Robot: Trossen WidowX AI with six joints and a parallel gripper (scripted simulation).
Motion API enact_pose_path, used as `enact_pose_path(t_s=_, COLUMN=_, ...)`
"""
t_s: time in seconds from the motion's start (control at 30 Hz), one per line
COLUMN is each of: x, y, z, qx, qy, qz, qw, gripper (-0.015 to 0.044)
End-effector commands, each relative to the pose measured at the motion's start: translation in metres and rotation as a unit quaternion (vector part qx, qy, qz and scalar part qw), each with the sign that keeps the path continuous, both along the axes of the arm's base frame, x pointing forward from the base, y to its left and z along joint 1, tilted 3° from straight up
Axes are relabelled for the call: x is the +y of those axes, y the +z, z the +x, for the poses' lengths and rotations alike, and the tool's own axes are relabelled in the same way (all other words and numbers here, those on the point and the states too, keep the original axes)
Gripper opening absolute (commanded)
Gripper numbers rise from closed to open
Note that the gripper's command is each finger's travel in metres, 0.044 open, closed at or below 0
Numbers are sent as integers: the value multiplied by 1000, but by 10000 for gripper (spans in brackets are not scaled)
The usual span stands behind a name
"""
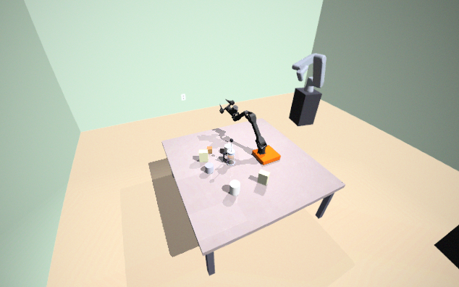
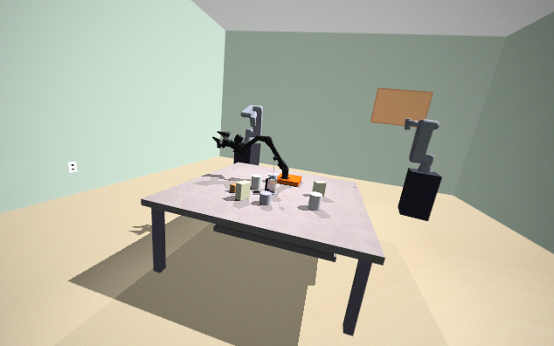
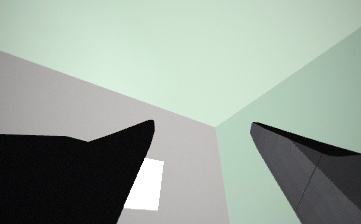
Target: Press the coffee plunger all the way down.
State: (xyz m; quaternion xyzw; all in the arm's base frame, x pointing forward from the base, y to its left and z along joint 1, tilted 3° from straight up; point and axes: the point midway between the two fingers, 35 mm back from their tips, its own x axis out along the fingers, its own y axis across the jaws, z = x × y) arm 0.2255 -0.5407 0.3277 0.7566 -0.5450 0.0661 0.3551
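The coffee press (image 1: 231, 158) (image 2: 272, 184) stands upright on the table (image 1: 282, 196) (image 2: 336, 227), a glass cylinder with a black handle on its left side. Its plunger knob (image 1: 232, 140) is a small dark ball on a thin rod that stands well above the lid. My gripper (image 1: 224, 102) (image 2: 215, 134) (image 3: 201, 126) is open and empty, high above the table and up and to the left of the press in the top and exterior views. It is apart from the plunger and points away toward the walls and ceiling; the wrist view does not show the press.
A white cylinder (image 1: 227, 147) (image 2: 256, 182) stands close to the press. A cream box (image 1: 203, 156) (image 2: 242, 191), an orange cube (image 1: 209, 150) (image 2: 232, 188) and a grey cylinder (image 1: 209, 168) (image 2: 265, 198) are left of it in the top view. Another white cylinder (image 1: 234, 188) (image 2: 315, 201) and cream box (image 1: 263, 177) (image 2: 319, 188) stand nearer.
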Motion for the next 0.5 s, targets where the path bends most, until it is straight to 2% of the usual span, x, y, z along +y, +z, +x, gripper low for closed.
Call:
enact_pose_path(t_s=0.0, x=2, y=1, z=2, qx=2, qy=-1, qz=-1, qw=1000, gripper=426)
enact_pose_path(t_s=0.2, x=39, y=23, z=50, qx=88, qy=7, qz=-18, qw=996, gripper=440)
enact_pose_path(t_s=0.47, x=150, y=54, z=140, qx=313, qy=27, qz=-89, qw=945, gripper=440)
